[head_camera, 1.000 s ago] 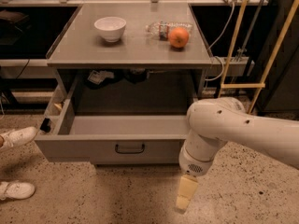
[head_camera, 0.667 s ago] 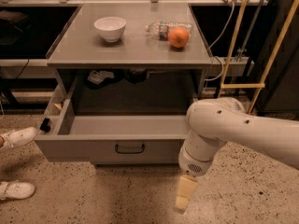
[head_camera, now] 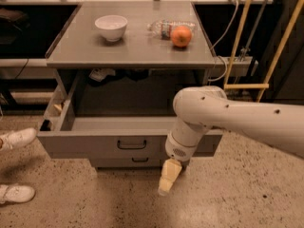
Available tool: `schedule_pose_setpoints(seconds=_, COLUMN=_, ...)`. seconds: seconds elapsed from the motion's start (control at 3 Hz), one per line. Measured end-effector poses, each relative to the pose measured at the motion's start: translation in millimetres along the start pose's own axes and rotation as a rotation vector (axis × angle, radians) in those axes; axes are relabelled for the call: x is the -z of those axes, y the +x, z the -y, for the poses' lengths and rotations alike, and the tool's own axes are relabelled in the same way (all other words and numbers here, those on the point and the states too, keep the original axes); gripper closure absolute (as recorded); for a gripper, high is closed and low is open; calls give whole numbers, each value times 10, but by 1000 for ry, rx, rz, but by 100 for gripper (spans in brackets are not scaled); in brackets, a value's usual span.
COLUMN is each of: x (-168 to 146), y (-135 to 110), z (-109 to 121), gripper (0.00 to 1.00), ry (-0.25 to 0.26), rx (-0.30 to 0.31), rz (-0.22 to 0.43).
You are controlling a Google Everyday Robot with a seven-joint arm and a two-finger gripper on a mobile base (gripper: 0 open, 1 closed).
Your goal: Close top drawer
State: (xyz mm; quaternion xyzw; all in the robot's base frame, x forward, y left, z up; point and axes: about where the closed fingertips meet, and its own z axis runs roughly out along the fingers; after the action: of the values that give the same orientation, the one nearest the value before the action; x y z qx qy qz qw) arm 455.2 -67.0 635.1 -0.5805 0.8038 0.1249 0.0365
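The top drawer (head_camera: 90,145) is a wide, deep grey metal drawer, pulled far out from under the grey table (head_camera: 128,51). Its inside looks mostly bare. A small dark loop handle (head_camera: 131,144) sits at the centre of its tall front panel. My gripper (head_camera: 168,177) hangs from the white arm (head_camera: 223,118), pointing down at the floor. It is just in front of the drawer's front panel, right of the handle and below the panel's lower edge. It holds nothing that I can see.
A shorter drawer front with a handle (head_camera: 139,160) shows below. On the table are a white bowl (head_camera: 111,26), a plastic bottle (head_camera: 164,27) and an orange fruit (head_camera: 181,36). White shoes (head_camera: 16,139) stand at the left. Yellow poles (head_camera: 240,37) and cables stand at the right.
My arm and gripper have moved left and closer to the drawer's front panel. The drawer stays open.
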Motion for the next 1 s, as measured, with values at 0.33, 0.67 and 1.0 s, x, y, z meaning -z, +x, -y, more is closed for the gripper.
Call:
schedule_pose_setpoints(seconds=0.33, x=-58, y=-403, z=274, gripper=0, ry=18, rx=-19, rz=30)
schedule_pose_setpoints(seconds=0.67, x=-111, y=-1007, z=626, gripper=0, ry=36, rx=-30, rz=65)
schedule_pose_setpoints(seconds=1.0, x=-50, y=-1518, z=998, gripper=0, ry=66, rx=-55, rz=102)
